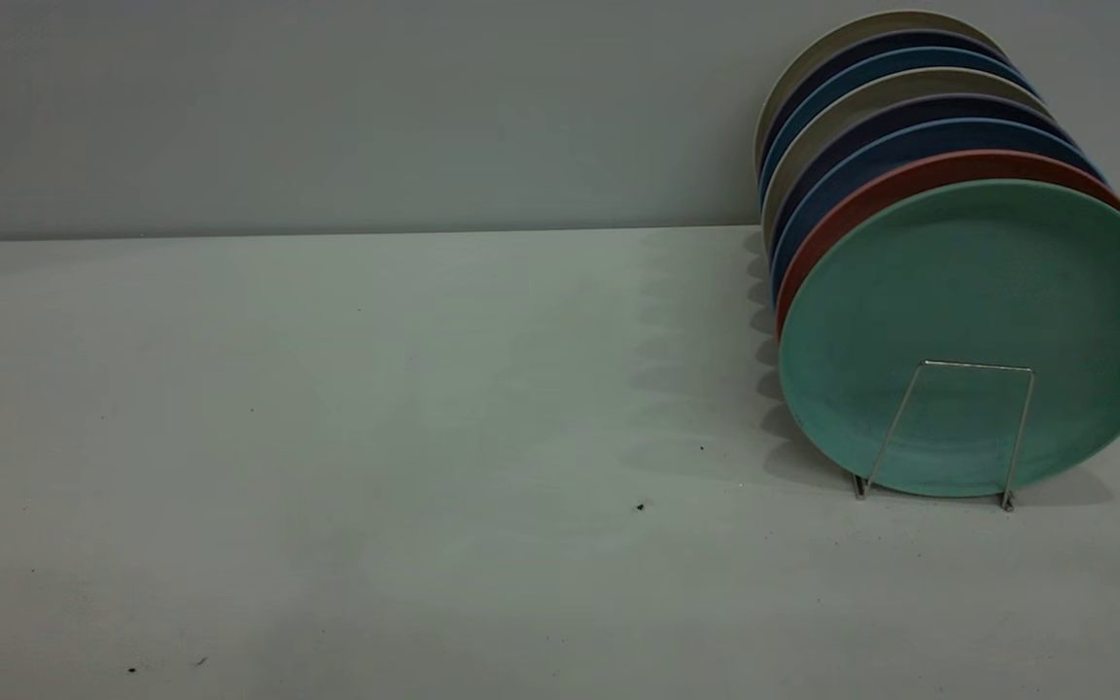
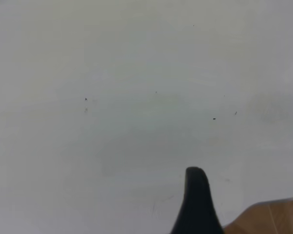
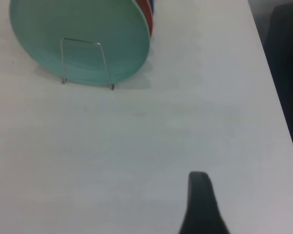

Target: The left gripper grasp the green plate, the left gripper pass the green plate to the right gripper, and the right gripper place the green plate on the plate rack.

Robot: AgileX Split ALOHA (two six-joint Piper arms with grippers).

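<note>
The green plate (image 1: pixel 978 331) stands upright in the plate rack (image 1: pixel 949 428) at the front of a row, just ahead of a red plate (image 1: pixel 871 199) and several blue and grey ones, so the placing looks done and nothing seems left but parking the arms. The left hand (image 2: pixel 198 202) and the right hand (image 3: pixel 201 204) each show one finger over bare worktop (image 1: pixel 327 437), well apart from the rack; whether they are spread I cannot tell.

plate rack (image 1: pixel 949 428) mostly hidden behind green plate (image 1: pixel 978 331); rear plates overlapped, count perhaps eight.
</note>
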